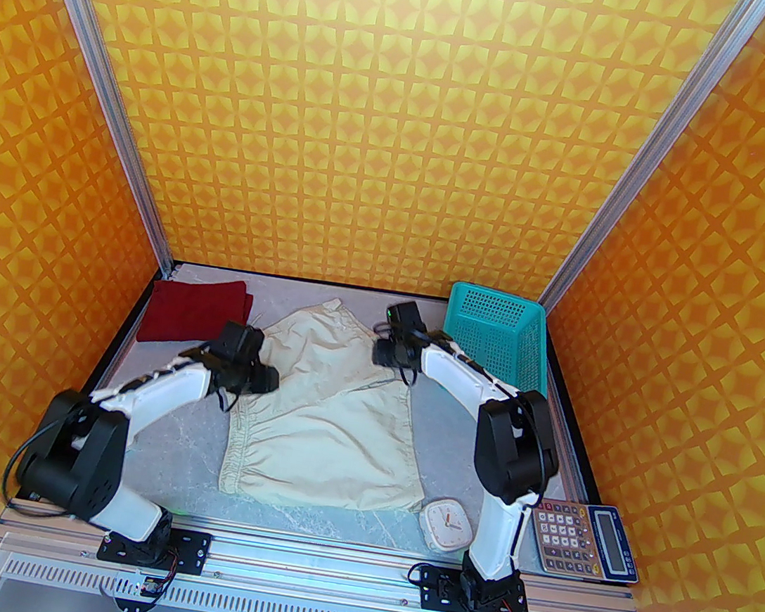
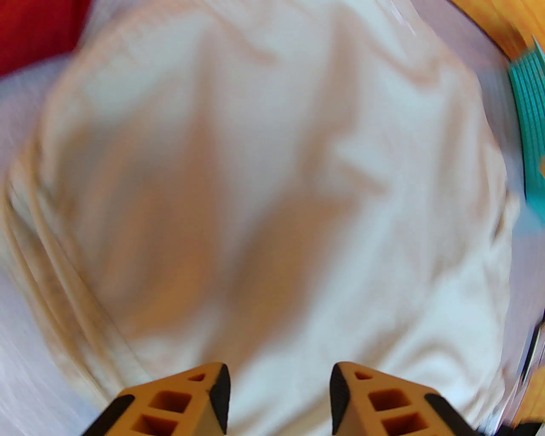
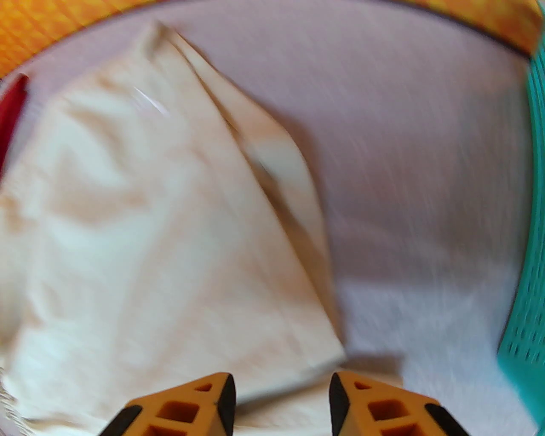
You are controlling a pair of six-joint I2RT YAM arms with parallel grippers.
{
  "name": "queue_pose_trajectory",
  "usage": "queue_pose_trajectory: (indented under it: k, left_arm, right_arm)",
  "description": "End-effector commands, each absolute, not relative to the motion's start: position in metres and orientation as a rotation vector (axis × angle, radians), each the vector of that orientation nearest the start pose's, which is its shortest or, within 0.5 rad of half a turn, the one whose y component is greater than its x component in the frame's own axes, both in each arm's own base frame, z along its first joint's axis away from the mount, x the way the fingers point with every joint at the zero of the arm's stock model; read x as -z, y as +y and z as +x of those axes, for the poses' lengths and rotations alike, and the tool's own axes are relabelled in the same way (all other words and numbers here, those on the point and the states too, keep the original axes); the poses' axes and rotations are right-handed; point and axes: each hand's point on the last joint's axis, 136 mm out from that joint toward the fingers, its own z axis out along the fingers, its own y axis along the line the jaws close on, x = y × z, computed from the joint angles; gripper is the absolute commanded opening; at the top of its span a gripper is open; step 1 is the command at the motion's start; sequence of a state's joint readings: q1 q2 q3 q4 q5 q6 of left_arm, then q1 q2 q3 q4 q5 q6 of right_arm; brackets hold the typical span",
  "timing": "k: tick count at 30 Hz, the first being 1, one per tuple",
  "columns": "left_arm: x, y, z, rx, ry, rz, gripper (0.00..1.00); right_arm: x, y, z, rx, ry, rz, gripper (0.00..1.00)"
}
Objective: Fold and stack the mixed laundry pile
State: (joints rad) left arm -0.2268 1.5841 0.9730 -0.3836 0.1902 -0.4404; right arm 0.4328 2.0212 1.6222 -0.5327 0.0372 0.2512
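Left gripper (image 2: 281,400) and right gripper (image 3: 282,400): fingers spread, pinching nothing; shorts (image 2: 272,191) lie just ahead of both. Advise pinching matching edges squarely, both layers, before folding.

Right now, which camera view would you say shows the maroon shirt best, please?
Top external: the maroon shirt lies almost whole and sharp, far left. Left wrist catches a blurred red corner; right wrist, a thin red sliver.

The left gripper (image 2: 280,383) is hovering over the left side of the shorts (image 1: 329,425), the right gripper (image 3: 282,383) over their far right edge, both with jaws parted
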Motion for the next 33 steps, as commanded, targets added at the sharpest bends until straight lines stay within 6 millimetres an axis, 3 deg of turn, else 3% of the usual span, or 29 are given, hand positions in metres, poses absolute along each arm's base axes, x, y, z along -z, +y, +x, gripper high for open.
queue_pose_trajectory:
  k: [1, 4, 8, 14, 19, 22, 24, 29, 33]
  left_arm:
    - [-0.093, -0.105, 0.416, 0.504, 2.514, -0.254, 0.41]
    - [-0.08, -0.091, 0.44, 0.488, 2.519, -0.319, 0.4]
    - [-0.056, -0.066, 0.454, 0.476, 2.533, -0.462, 0.39]
    - [-0.028, -0.059, 0.456, 0.447, 2.605, -0.479, 0.39]
    - [-0.023, -0.068, 0.462, 0.499, 2.609, -0.449, 0.39]
    - [-0.031, -0.075, 0.469, 0.529, 2.596, -0.399, 0.41]
    - [-0.041, -0.075, 0.471, 0.522, 2.596, -0.37, 0.42]
    - [-0.097, -0.077, 0.469, 0.521, 2.504, -0.287, 0.49]
    - [-0.133, -0.092, 0.451, 0.52, 2.478, -0.175, 0.53]
  right_arm:
    - [-0.081, 0.242, 0.494, -0.296, 2.566, -0.292, 0.38]
    - [-0.062, 0.252, 0.504, -0.324, 2.599, -0.272, 0.36]
    - [-0.038, 0.242, 0.51, -0.287, 2.667, -0.19, 0.34]
    - [-0.008, 0.2, 0.5, -0.184, 2.758, -0.042, 0.34]
    - [-0.011, 0.173, 0.485, -0.12, 2.765, 0.021, 0.34]
    - [-0.025, 0.168, 0.481, -0.104, 2.75, 0.005, 0.34]
    - [-0.043, 0.166, 0.48, -0.107, 2.722, -0.009, 0.34]
    - [-0.089, 0.152, 0.487, -0.054, 2.626, -0.014, 0.36]
    - [-0.086, 0.127, 0.495, 0.0, 2.644, 0.034, 0.36]
